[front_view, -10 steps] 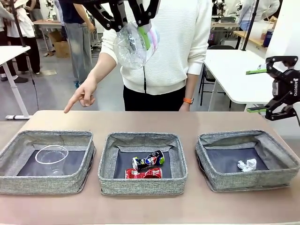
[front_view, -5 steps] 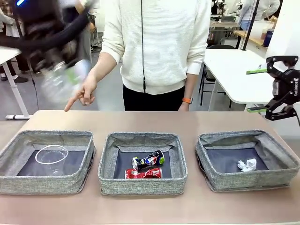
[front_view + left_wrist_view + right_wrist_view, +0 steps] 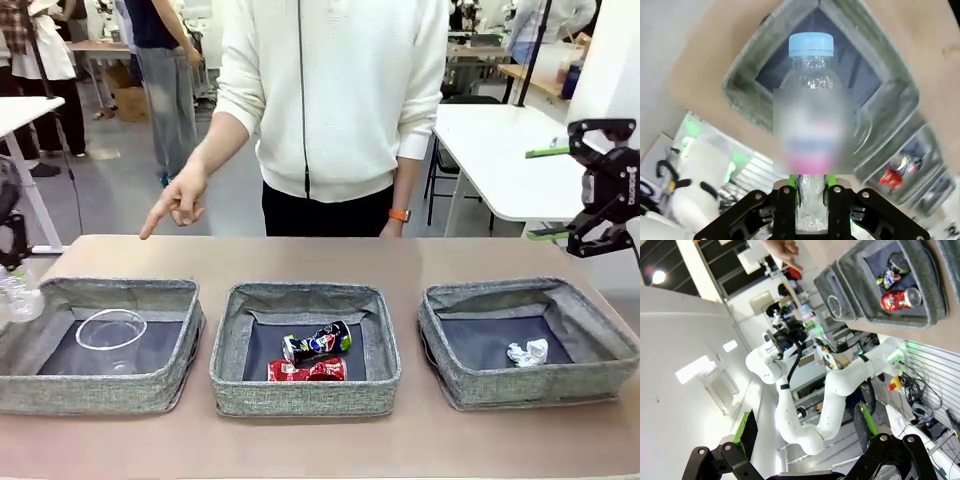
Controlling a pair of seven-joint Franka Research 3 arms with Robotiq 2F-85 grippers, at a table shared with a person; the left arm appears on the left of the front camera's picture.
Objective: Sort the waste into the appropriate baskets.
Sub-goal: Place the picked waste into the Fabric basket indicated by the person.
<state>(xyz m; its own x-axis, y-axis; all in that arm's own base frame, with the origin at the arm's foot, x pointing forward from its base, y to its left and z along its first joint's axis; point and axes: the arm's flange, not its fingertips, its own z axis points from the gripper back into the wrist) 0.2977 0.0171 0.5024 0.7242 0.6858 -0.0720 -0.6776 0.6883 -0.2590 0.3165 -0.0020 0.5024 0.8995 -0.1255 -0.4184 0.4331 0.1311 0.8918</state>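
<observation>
A clear plastic bottle [image 3: 811, 70] with a blue cap is held at its base by my shut left gripper [image 3: 811, 184]. It hangs over the left basket [image 3: 100, 288], at that basket's far-left edge, and the bottle [image 3: 20, 297] shows there in the front view. A clear cup [image 3: 110, 329] lies in that basket. The middle basket [image 3: 300, 292] holds a dark printed can [image 3: 318, 342] and a crushed red can [image 3: 306, 370]. A white paper ball [image 3: 527, 352] lies in the right basket [image 3: 500, 290]. My right gripper [image 3: 547, 192] hangs open and empty, above and behind the right basket.
A person in a white sweater stands at the far side, one hand [image 3: 175, 205] pointing down toward the left basket. A white table [image 3: 490, 150] stands behind at the right. Bare tabletop [image 3: 320, 445] runs along the front of the baskets.
My left arm has swung the bottle from high above the middle down to the far left, beside the left basket. The right gripper and the pointing hand have stayed put.
</observation>
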